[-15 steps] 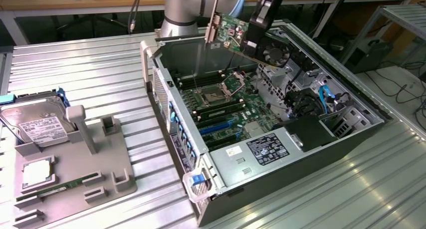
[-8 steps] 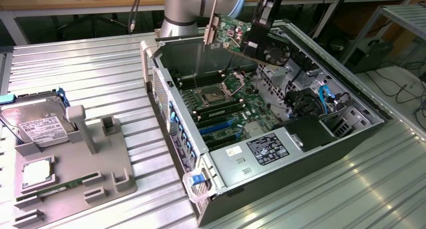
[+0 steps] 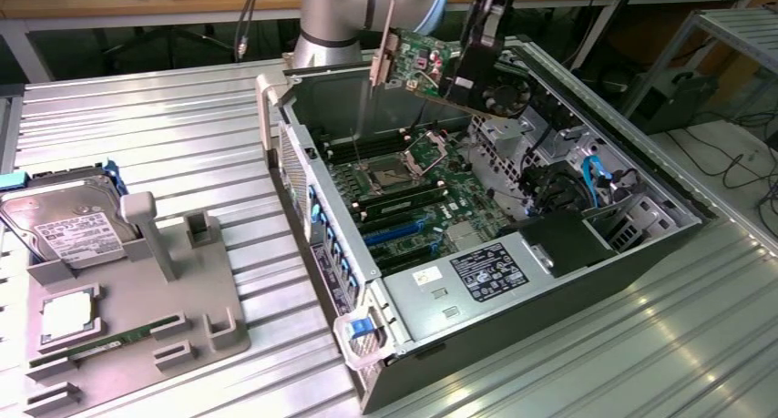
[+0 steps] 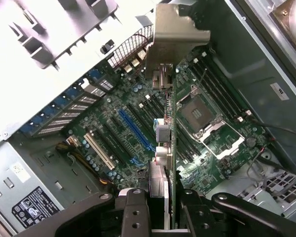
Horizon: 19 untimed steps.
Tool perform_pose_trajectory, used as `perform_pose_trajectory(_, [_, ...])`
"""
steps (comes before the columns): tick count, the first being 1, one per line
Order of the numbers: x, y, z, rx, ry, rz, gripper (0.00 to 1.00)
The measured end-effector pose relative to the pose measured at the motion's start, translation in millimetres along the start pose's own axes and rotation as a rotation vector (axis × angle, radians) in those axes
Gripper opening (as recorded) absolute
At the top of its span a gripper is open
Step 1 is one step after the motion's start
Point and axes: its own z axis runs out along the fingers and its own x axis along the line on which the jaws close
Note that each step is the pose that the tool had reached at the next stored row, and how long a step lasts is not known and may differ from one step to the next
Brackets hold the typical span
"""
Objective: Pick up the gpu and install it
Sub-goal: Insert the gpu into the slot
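— What did we have under the work?
— A ribbed metal bench (image 3: 146, 108), and on it an open case (image 3: 547, 331) lying on its side, its motherboard (image 3: 414, 186) facing up.
— And where was the gpu (image 3: 420, 63)?
— In the air, above the case's far end in the exterior view, clear of the motherboard. We saw it held on edge, green board toward us, its silver bracket (image 3: 382, 67) at the end toward the exterior view's left.
— Was the gripper (image 4: 163, 200) holding it?
— Yes, it was clamped on the gpu. From the wrist we saw black fingers (image 4: 133, 212) on either side of the card, pinching it around its middle.
— What lay below the card?
— The motherboard: the socket (image 4: 197, 111) on one side of the card's edge, a long blue slot (image 4: 133, 129) on the other. We could not tell which slot the card stood over.
— Anything else on the bench?
— A grey tray (image 3: 207, 281) toward the exterior view's left, well apart from the case, with a hard drive (image 3: 67, 222) resting at its far end and a memory stick (image 3: 122, 338) lying near its front.
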Motion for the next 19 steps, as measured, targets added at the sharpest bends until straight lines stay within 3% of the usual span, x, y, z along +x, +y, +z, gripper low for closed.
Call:
perform_pose_trajectory(9, [0.1,0.0,0.0,-0.0003,0.0043,-0.1,0.28])
perform_pose_trajectory(12, [0.1,-0.1,0.0,-0.0005,0.0071,-0.168,0.28])
perform_pose_trajectory(19, [0.3,-0.2,-0.1,-0.0007,0.0107,-0.249,0.28])
